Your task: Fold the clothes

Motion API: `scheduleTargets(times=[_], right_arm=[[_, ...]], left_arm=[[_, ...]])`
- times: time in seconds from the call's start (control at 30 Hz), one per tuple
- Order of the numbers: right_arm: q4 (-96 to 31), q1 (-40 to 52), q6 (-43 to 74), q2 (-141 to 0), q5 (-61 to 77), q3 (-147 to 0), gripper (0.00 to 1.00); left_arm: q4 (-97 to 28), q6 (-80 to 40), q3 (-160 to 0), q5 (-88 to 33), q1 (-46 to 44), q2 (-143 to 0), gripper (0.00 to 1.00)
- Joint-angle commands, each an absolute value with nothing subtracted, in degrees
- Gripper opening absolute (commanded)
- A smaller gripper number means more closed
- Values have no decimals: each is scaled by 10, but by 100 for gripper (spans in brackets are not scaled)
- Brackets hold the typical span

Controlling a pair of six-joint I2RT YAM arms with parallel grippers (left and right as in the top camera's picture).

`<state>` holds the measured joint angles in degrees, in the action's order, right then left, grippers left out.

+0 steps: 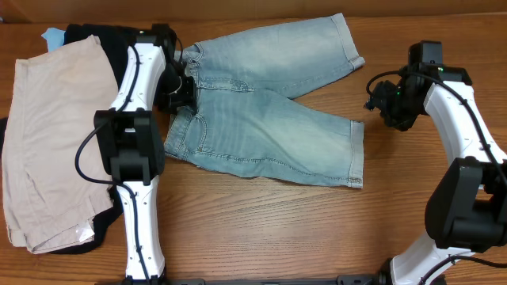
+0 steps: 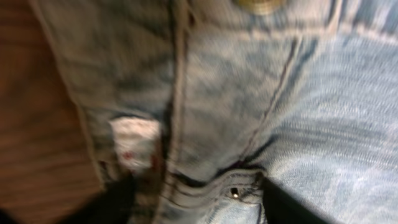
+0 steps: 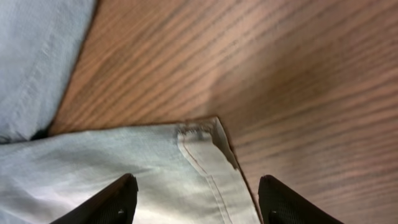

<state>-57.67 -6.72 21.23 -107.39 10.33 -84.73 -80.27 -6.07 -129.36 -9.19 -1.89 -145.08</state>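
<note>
the wooden table fills the overhead view, its grain running side to side. the denim shorts lie spread flat at its middle, faded light blue, waistband toward the left and the two legs fanning out to the right, one angled toward the far edge and the other running straight across, with a wedge of bare wood between them. a pair of beige shorts lies at the left end of the table, well clear of the denim, resting partly on a black garment that shows at its far and near edges. the left arm reaches up between the beige pile and the denim, and the right arm curves in from the right side. the left gripper sits over the waistband; in its blurred wrist view the dark fingers stand apart with denim lying flat under and between them, released rather than pinching. the right gripper hovers just past the end of the nearer leg, its fingers spread wide and clamping nothing, the hem corner lying on the wood between them. a scrap of blue cloth peeks out at the far left. on the waistband a white label shows, the metal button sits at the top edge of the wrist view, and a small rivet lies near the bottom.
</note>
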Motion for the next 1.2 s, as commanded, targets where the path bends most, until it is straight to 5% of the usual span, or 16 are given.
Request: scheduleTargets(times=[0.0,0.17,0.3,0.6,0.97,1.17], right_arm=[[-584,-68,210,-1062,114,-856,66],[-599,-69,217,-1019,138,-856,66],[-628,-68,217,-946,135,-856,66],[-778,-68,256,-766,93,-856,69],[-818,-68,345,-727,77,-763,68],[-722,-63,418,-727,77,-635,61]], left_arm=[[-827,-57,-1314,-86,-23,-1427,86],[-931,-58,-1468,-81,-20,-1427,100],[-968,-67,-1582,-127,-20,-1399,100],[-968,-95,-1567,-144,-32,-1226,100],[-963,-320,-1170,111,-133,-1036,100],[-816,-460,-936,131,-146,-1013,98]])
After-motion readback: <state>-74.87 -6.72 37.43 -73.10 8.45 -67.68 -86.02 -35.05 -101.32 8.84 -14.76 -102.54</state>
